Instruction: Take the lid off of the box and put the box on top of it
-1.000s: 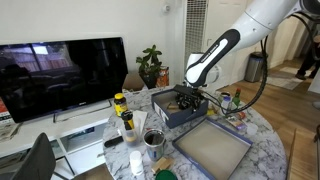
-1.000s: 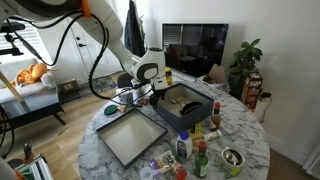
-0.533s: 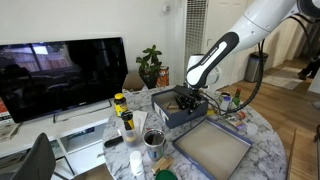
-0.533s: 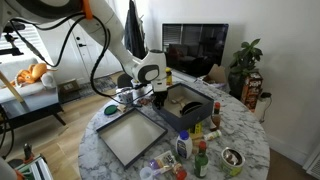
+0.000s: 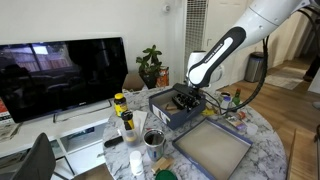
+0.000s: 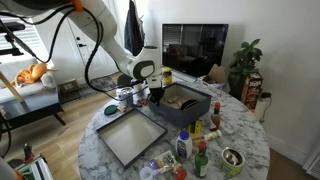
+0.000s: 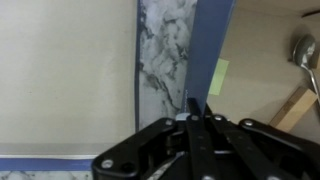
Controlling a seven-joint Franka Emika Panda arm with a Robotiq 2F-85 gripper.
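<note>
The big, deep, dark blue-grey cardboard box (image 6: 190, 108) now sits no higher than a moment ago. It still rests on the round white marble table (image 6: 245, 130), so I think the move to the lid is yet to start. The black metal pincer (image 7: 192, 108) pinches the box's thin wall. The wide, flat cardboard lid (image 6: 128, 138), pale grey and smooth inside with a low rim, lies open just beside the box
</note>
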